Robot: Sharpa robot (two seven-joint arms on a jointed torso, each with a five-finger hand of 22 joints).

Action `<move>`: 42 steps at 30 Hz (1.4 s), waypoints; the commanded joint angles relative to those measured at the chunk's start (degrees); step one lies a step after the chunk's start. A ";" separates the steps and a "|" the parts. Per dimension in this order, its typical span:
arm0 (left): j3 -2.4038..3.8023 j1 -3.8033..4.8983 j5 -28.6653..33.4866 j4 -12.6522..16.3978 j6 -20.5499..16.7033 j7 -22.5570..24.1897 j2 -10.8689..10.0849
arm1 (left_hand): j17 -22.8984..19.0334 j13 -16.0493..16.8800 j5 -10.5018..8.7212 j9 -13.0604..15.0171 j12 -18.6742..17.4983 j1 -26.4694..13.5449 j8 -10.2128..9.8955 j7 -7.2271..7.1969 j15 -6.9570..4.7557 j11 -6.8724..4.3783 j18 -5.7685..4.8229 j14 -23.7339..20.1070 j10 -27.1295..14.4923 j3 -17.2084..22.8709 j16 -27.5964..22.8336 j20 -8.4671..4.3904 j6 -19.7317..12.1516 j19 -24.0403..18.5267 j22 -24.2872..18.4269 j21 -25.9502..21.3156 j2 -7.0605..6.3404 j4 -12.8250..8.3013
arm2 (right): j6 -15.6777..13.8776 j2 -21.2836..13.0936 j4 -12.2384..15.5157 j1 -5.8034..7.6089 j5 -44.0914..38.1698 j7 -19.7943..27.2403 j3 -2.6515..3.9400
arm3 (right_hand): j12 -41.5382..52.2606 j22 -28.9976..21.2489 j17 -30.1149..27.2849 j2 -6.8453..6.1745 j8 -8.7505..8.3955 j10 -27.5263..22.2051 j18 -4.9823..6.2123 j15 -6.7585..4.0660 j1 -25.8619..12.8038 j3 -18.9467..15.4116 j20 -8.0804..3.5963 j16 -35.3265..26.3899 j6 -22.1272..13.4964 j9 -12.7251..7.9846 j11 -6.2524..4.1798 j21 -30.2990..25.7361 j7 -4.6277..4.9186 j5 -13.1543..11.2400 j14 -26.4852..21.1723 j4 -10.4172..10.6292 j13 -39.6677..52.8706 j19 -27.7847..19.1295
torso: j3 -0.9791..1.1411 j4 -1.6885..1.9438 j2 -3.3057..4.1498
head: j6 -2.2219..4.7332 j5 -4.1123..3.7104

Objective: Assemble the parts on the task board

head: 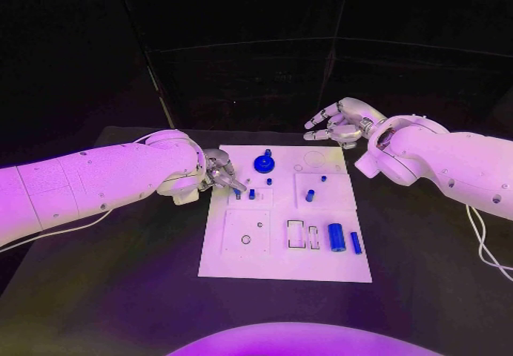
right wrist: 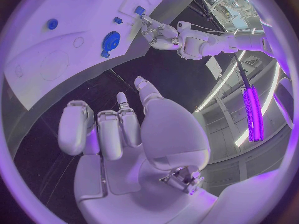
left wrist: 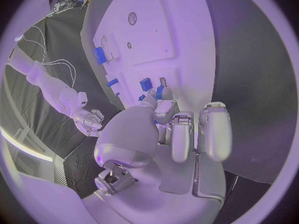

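Near edge of task board (head: pixel 280 265): large blue cylinder (head: pixel 336 237) lying flat, long axis 12-to-6, untouched; mid-board, at 9 o'clock side, left hand (head: pixel 222 176) with fingertips down on a small blue peg (head: pixel 236 193), seemingly pinching it (grip partly hidden; judgement); left hand clearly nearer; far corner, right hand (head: pixel 338 122) hovers off-board, fingers loosely curled, holding nothing.

My two arms are smooth white shells dotted with small dark screws, a thin pale cable trailing from each. My left hand (head: pixel 219 172) and right hand (head: pixel 340 122) are silver metal, many-fingered, with rounded palms.
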 commanded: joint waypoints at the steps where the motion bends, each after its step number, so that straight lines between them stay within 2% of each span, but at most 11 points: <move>1: -0.03 -0.01 -1.41 0.15 1.24 0.33 0.08 | 15.09 -0.10 0.19 0.08 0.21 -0.09 -0.05 -0.64 -0.43 -0.25 -0.19 5.95 0.28 6.53 0.18 -0.44 -0.07 2.30 1.43 -0.20 -0.64 -6.12 | 0.38 0.03 -0.03 0.10 -0.04 0.29 0.03 | -0.23 -0.09 5.38 0.46 0.26 -0.27 0.57 -0.25 -0.12 -0.17 -0.14 -0.22 -0.38 -0.06 -0.01 -0.28 -0.15 0.37 3.90 0.29 4.33 -0.19 | 0.01 -0.01 0.00 | -0.11 0.03; 13: -0.09 -0.07 -1.49 0.34 2.50 0.22 0.09 | 15.09 -0.19 0.18 0.22 0.11 -1.84 -0.31 -0.60 -0.41 -0.23 -0.19 5.95 0.37 9.63 0.18 -0.43 0.11 2.33 1.44 -0.29 -1.67 -7.46 | 0.45 0.01 0.00 0.10 -0.04 0.28 0.03 | -0.23 -0.09 5.38 0.46 0.26 -0.27 0.57 -0.25 -0.12 -0.17 -0.14 -0.22 -0.38 -0.06 -0.01 -0.28 -0.15 0.37 3.90 0.29 4.33 -0.19 | 0.04 0.04 0.01 | -0.26 -0.13; 21: -0.17 -0.08 -1.50 0.45 3.02 0.18 0.09 | 15.09 -0.19 0.18 0.22 0.11 -1.84 -0.31 -0.60 -0.41 -0.23 -0.19 5.95 0.37 9.63 0.18 -0.43 0.11 2.33 1.44 -0.29 -1.67 -7.46 | 0.48 -0.01 0.00 0.10 -0.04 0.27 0.03 | -0.15 -0.05 5.45 0.59 0.33 -0.19 0.56 -0.25 -0.13 -0.15 -0.14 -0.19 -0.39 -0.06 -0.02 -0.27 -0.15 0.46 3.92 0.35 4.43 -0.16 | -0.01 -0.02 -0.01 | -0.31 -0.13; 23: -0.18 -0.08 -1.51 0.48 3.14 0.17 0.09 | 15.09 -0.22 0.18 0.36 0.09 -3.17 -0.45 -0.57 -0.39 -0.20 -0.19 5.95 0.43 11.79 0.18 -0.42 0.23 2.35 1.46 -0.35 -2.32 -8.16 | 0.48 -0.02 -0.01 0.10 -0.04 0.27 0.03 | -0.15 -0.05 5.45 0.59 0.33 -0.19 0.56 -0.25 -0.13 -0.15 -0.14 -0.19 -0.39 -0.06 -0.02 -0.27 -0.15 0.46 3.92 0.35 4.43 -0.16 | -0.01 0.01 -0.02 | -0.32 -0.13; 38: -0.22 -0.11 -2.05 0.31 3.46 0.04 -0.04 | 15.09 -0.22 0.18 0.36 0.09 -3.17 -0.45 -0.57 -0.39 -0.20 -0.19 5.95 0.43 11.79 0.18 -0.42 0.23 2.35 1.46 -0.35 -2.32 -8.16 | 0.50 -0.03 0.01 0.09 -0.04 0.25 0.03 | -0.15 -0.05 5.45 0.59 0.33 -0.19 0.56 -0.25 -0.13 -0.15 -0.14 -0.19 -0.39 -0.06 -0.02 -0.27 -0.15 0.46 3.92 0.35 4.43 -0.16 | 0.00 0.00 -0.02 | -0.53 -0.02; 42: -0.22 -0.11 -2.20 -0.05 3.43 -0.02 -0.06 | 15.09 -0.21 0.18 0.46 0.10 -3.97 -0.50 -0.56 -0.39 -0.20 -0.16 5.95 0.47 13.16 0.18 -0.41 0.32 2.33 1.36 -0.46 -2.75 -8.58 | 0.51 0.01 0.02 0.09 -0.04 0.27 0.03 | -0.15 -0.05 5.45 0.59 0.33 -0.19 0.56 -0.25 -0.13 -0.15 -0.14 -0.19 -0.39 -0.06 -0.02 -0.27 -0.15 0.46 3.92 0.35 4.43 -0.16 | 0.02 -0.02 -0.01 | -0.49 -0.04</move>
